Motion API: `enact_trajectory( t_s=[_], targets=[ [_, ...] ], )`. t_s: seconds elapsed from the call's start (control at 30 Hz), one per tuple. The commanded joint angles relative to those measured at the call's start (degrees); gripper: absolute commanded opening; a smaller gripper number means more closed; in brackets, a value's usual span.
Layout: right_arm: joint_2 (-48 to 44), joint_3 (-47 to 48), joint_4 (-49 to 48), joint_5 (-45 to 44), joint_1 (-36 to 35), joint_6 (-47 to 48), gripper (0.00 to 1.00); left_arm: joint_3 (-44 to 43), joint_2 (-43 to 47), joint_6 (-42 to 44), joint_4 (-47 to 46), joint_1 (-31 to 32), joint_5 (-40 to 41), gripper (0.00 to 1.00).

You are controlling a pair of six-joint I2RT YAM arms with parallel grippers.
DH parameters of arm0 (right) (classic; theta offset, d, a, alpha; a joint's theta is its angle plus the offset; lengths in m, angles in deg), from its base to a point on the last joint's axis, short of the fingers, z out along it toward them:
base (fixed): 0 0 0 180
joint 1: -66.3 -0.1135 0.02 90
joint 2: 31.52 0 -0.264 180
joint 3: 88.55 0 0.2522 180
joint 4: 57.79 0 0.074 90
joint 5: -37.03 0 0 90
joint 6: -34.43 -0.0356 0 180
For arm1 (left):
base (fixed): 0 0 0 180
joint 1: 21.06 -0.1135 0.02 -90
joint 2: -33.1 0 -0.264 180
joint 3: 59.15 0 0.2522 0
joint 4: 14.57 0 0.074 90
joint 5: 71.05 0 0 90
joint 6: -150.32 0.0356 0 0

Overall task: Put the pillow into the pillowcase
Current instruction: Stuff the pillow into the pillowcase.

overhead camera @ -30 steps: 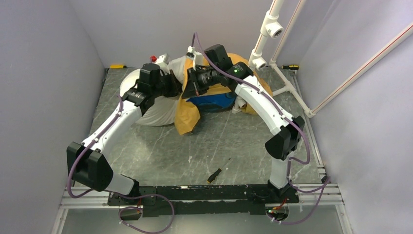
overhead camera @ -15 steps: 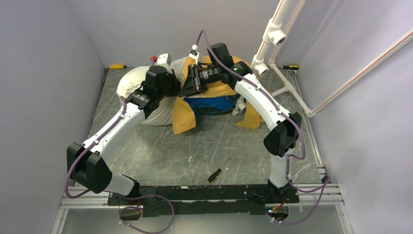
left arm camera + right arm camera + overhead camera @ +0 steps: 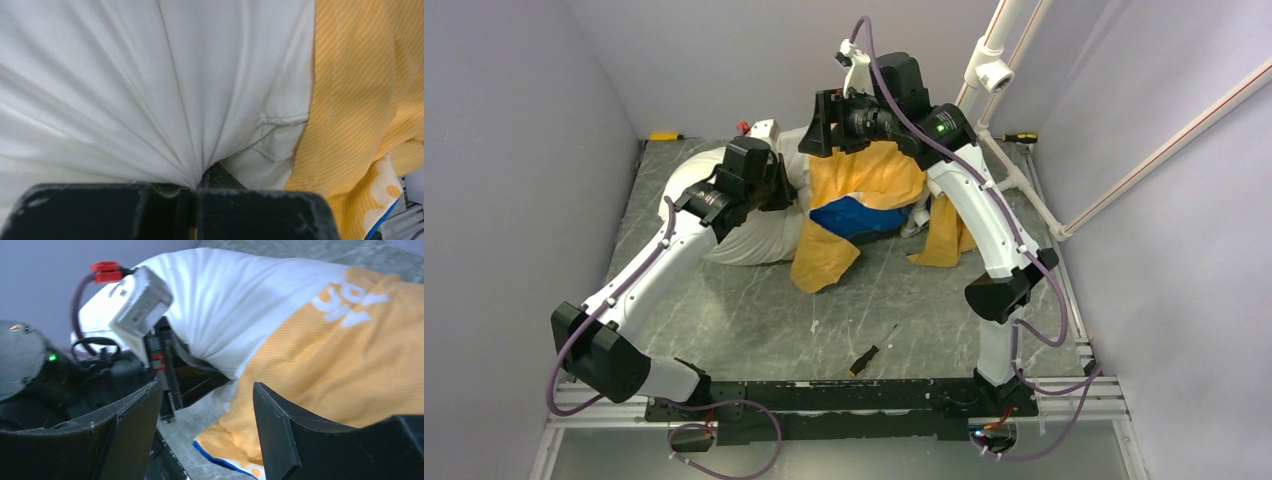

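The white pillow (image 3: pixel 759 235) lies at the back of the table, its right end under the pillowcase (image 3: pixel 869 175), whose orange side is up with a blue patch (image 3: pixel 856 218) showing below. My left gripper (image 3: pixel 790 188) is shut on a pinch of the pillow's white cloth (image 3: pixel 150 90), which fans out in creases from the jaws (image 3: pixel 192 189); the pillowcase's orange edge (image 3: pixel 350 100) lies just to the right. My right gripper (image 3: pixel 816 125) hangs open above the pillow and pillowcase with nothing between its fingers (image 3: pixel 207 410). Below it I see the pillow (image 3: pixel 240 295) and the orange cloth (image 3: pixel 340 355).
A yellow-handled screwdriver (image 3: pixel 665 136) lies at the back left, another (image 3: pixel 1022 138) at the back right. A small black-handled tool (image 3: pixel 869 352) lies near the front. A white pipe frame (image 3: pixel 984 70) rises at the back right. Walls close in on both sides.
My right gripper has opened, let go of the pillowcase and risen. The orange cloth has dropped and spread over the pillow's right end. The left gripper keeps its hold on the pillow.
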Motion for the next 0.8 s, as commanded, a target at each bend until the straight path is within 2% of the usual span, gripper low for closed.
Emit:
enact_trajectory(
  t_s=[0.0,0.1,0.2,0.47,0.57,0.63,0.7,0.77],
  targets=[
    [-1.29,-0.82,0.67,-11.36,-0.22,1.66,0.7,-3.09,1.03,-0.37,-1.56,0.08,-2.76,0.0],
    [1.6,2.33,2.75,-13.89,-0.2,2.83,0.7,-2.47,1.24,-0.29,-2.13,0.08,-3.92,0.0],
    [3.14,0.82,2.49,-13.64,-0.35,3.13,0.7,-2.34,1.24,-0.57,-1.26,0.08,-4.66,0.0],
    [4.38,-3.4,1.82,-19.25,-1.83,5.61,0.58,-0.83,2.2,-1.27,-0.75,0.08,-4.96,0.0],
    [3.75,-3.45,1.6,-19.53,-1.81,6.37,0.41,-0.95,2.0,-1.01,-0.49,0.08,-4.74,0.0],
    [2.14,-4.44,-0.03,-18.28,-1.76,6.34,0.25,-1.25,1.73,-0.84,-0.25,0.08,-4.71,0.0],
    [-0.03,-6.32,-2.64,-15.44,-1.49,5.88,0.15,-1.43,1.59,-0.67,-0.24,0.08,-4.65,0.0],
    [-1.77,-8.38,-6.25,-8.77,-0.75,5.02,0.08,-1.58,1.5,-0.49,-0.35,0.08,-4.65,0.0]
  ],
)
